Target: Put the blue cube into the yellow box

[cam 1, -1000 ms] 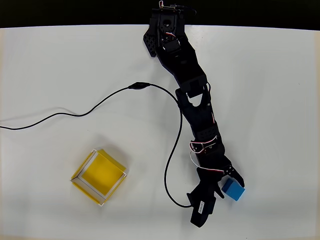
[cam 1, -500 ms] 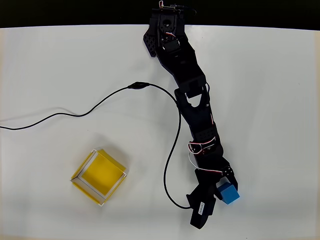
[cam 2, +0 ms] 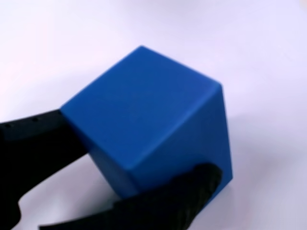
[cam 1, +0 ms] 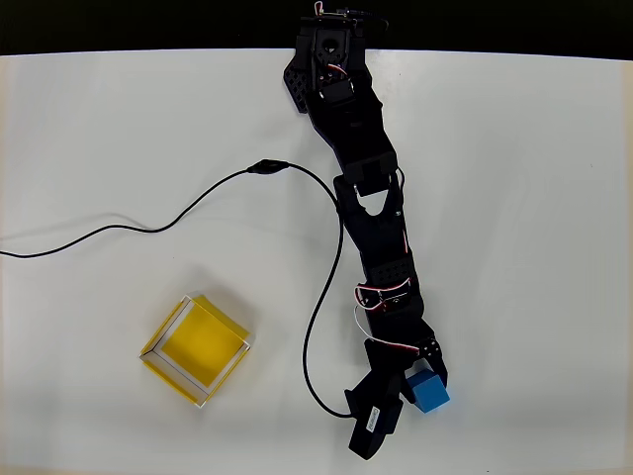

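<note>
Blue cube (cam 2: pixel 148 124) sits clamped in the gripper (cam 1: pixel 413 384), black fingers (cam 2: pixel 33 143) pressed on two opposite faces in wrist view. Overhead: cube near bottom edge of white table (cam 1: pixel 534 198), right of centre. Yellow box (cam 1: pixel 196 348) well apart to the left, open top. Black cable (cam 1: pixel 178 218) trails across table w/ arm (cam 1: pixel 361 148) reaching from far edge.

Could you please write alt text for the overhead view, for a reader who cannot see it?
A black robot arm reaches down a white table, its jaws shut on a blue cube near the bottom edge. An open yellow box sits apart to the left in this view, with nothing in it, and a black cable trails across the table.
</note>
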You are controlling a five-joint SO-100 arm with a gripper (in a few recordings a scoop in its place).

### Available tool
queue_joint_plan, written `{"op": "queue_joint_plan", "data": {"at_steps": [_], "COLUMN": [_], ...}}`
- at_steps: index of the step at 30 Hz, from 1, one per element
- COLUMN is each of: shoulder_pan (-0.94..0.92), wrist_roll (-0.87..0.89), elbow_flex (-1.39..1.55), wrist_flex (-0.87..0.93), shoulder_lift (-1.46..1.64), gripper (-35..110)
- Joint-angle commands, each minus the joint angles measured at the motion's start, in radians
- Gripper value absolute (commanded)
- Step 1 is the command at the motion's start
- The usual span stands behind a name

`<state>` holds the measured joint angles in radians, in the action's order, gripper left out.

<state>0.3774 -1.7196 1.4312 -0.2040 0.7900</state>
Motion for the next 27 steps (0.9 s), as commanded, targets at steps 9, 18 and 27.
{"op": "queue_joint_plan", "data": {"at_steps": [9, 18, 27], "shoulder_pan": [-0.212, -0.434, -0.676], "wrist_roll": [-0.028, -0.017, 0.060], "elbow_flex": [0.117, 0.206, 0.279], "wrist_flex": [0.032, 0.080, 0.092], "shoulder_lift": [0.506, 0.729, 0.864], "gripper": [17, 16, 16]}}
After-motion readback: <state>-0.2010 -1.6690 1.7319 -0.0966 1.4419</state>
